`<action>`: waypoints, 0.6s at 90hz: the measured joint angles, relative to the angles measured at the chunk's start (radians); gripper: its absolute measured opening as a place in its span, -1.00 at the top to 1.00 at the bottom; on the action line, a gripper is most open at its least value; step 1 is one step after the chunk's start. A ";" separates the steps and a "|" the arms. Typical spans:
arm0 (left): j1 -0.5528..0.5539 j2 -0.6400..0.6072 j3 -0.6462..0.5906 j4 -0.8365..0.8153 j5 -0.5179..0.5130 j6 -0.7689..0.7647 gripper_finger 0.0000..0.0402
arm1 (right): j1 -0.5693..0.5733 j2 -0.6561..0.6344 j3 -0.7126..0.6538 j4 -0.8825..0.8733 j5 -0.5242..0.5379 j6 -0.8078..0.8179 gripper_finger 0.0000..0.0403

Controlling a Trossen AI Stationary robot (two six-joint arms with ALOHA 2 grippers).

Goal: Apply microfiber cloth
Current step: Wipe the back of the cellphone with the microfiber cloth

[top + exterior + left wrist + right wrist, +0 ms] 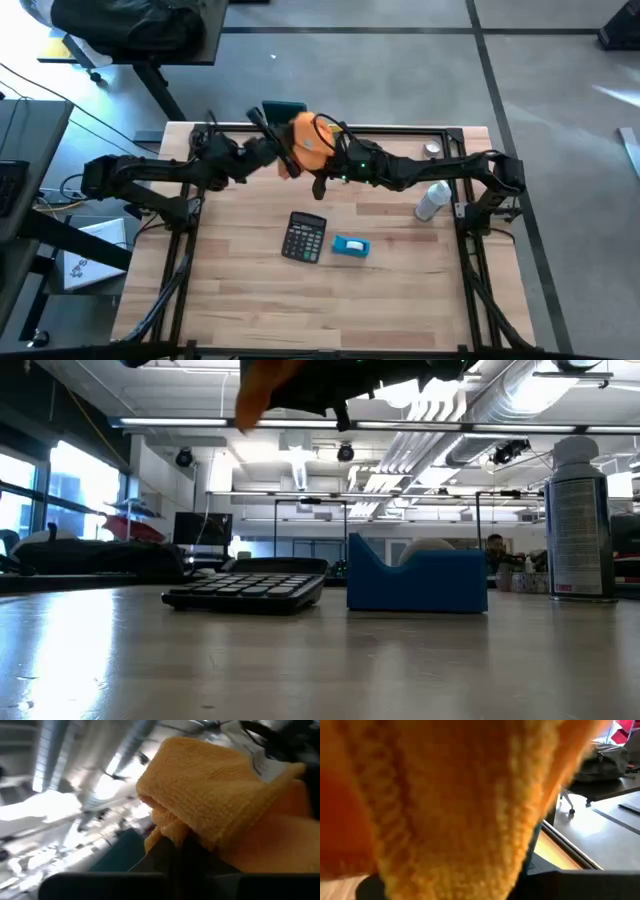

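Note:
The orange microfiber cloth hangs bunched in the air over the table's far middle, high above the tabletop in the low view. My left gripper comes at it from the left and my right gripper from the right; both are shut on it. The cloth fills the right wrist view and folds over the left fingers. A teal slab is up in the air near the far edge, behind the cloth. My left gripper pinches a folded, several-layered bunch of the cloth between its two fingers, coming level from the table's left. The cloth is lifted clear and drapes slack over the fingers. My right gripper holds the cloth's right side from the table's right. The cloth itself covers the place of contact, so the part held cannot be told. It hangs clear of the table.
A black calculator and a small blue-and-white box lie at the table's middle. A spray can stands at the right, a small round thing behind it. Bare wood lies toward the near edge.

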 joint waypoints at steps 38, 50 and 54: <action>-0.123 -0.014 -0.101 -0.123 -0.186 -0.063 1.00 | -0.012 -0.068 0.000 -0.068 -0.006 -0.041 1.00; -0.130 -0.047 -0.154 -0.105 -0.248 -0.070 1.00 | -0.013 -0.080 -0.001 -0.105 0.009 -0.038 1.00; -0.130 -0.064 -0.170 -0.101 -0.273 -0.060 1.00 | -0.011 -0.080 -0.001 -0.108 0.018 -0.036 1.00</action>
